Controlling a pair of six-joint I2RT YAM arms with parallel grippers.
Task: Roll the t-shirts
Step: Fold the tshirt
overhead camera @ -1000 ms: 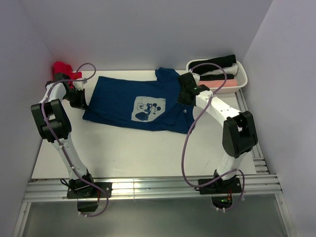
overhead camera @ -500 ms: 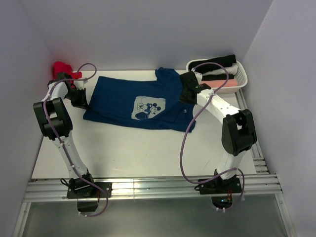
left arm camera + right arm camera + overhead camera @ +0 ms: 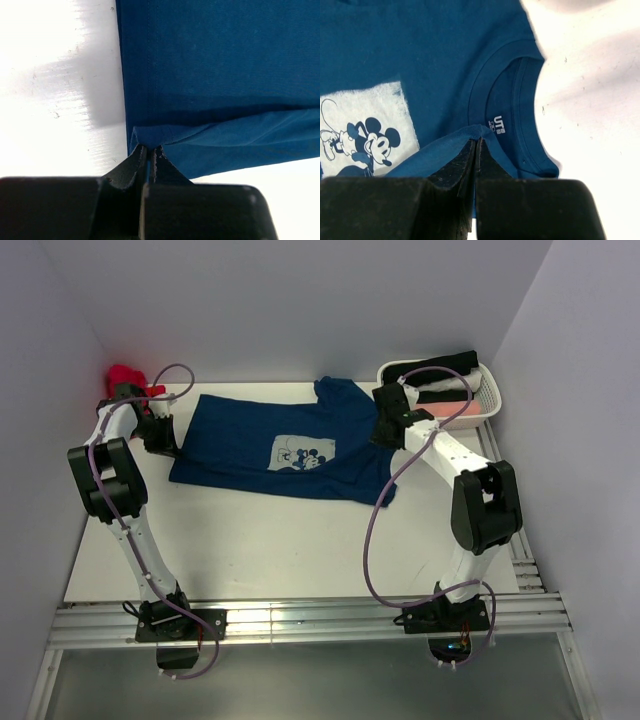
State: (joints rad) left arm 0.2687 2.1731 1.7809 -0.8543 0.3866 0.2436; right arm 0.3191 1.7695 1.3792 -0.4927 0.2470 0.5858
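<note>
The navy blue t-shirt [image 3: 262, 445] lies spread across the table's far half, its pale cartoon print [image 3: 300, 455] partly covered by a lifted near edge. My left gripper [image 3: 165, 436] is shut on the hem corner at the shirt's left end; in the left wrist view the tips [image 3: 150, 148] pinch a blue fold above the flat cloth [image 3: 215, 60]. My right gripper [image 3: 386, 430] is shut on the shoulder edge by the collar; in the right wrist view the tips [image 3: 477, 141] hold a raised fold above the collar label [image 3: 499, 125] and the print [image 3: 365, 131].
A crumpled red t-shirt [image 3: 124, 377] lies in the far left corner behind the left arm. A white basket [image 3: 489, 398] at the far right holds rolled black [image 3: 440, 364], white [image 3: 437, 386] and pink [image 3: 472, 406] shirts. Walls close in both sides.
Both grippers have moved only slightly, still holding the shirt's raised fold. The fold now hides the lower part of the print.
</note>
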